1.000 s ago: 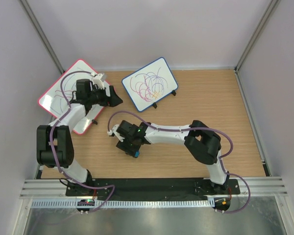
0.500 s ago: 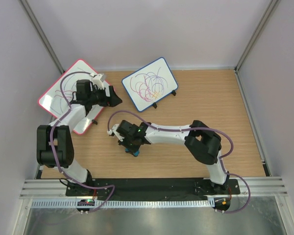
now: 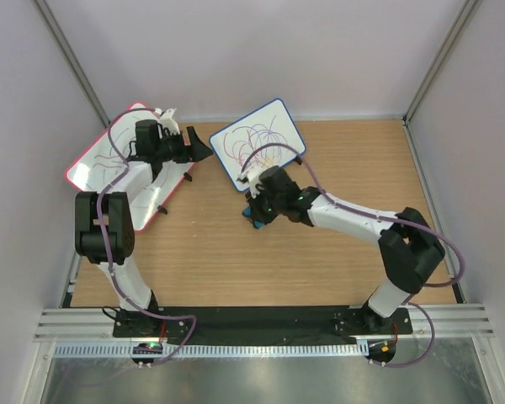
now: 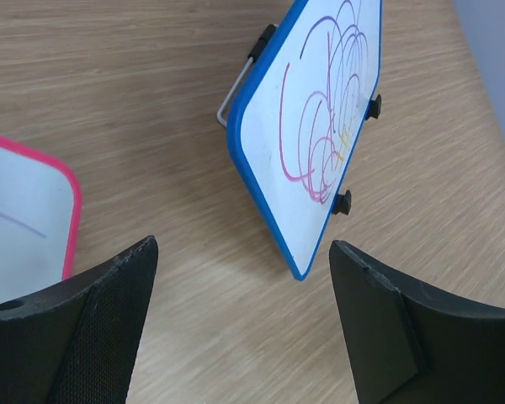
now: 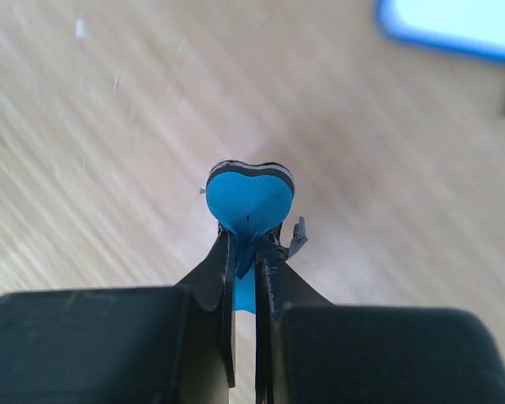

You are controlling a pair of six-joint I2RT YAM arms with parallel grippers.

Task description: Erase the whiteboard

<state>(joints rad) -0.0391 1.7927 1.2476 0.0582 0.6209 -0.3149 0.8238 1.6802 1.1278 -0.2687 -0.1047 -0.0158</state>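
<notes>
The whiteboard [image 3: 259,143] has a dark blue frame and stands tilted at the back of the table, covered in purple, red and yellow scribbles. It also shows in the left wrist view [image 4: 307,126]. My right gripper [image 3: 256,215] is shut on a blue heart-shaped eraser [image 5: 250,202] and sits just in front of the board's near edge. In the right wrist view a blurred corner of the whiteboard [image 5: 450,25] lies ahead and to the right of the gripper [image 5: 246,248]. My left gripper [image 3: 200,150] is open and empty, just left of the board; in its own view the jaws [image 4: 240,290] stand wide apart.
A larger pink-framed whiteboard [image 3: 97,160] lies at the left under my left arm; its corner shows in the left wrist view [image 4: 34,219]. Grey walls enclose the table on three sides. The black base rail runs along the near edge.
My right gripper has carried the eraser from the table's middle front up and to the right, close to the blue board. My left gripper has shifted slightly back.
</notes>
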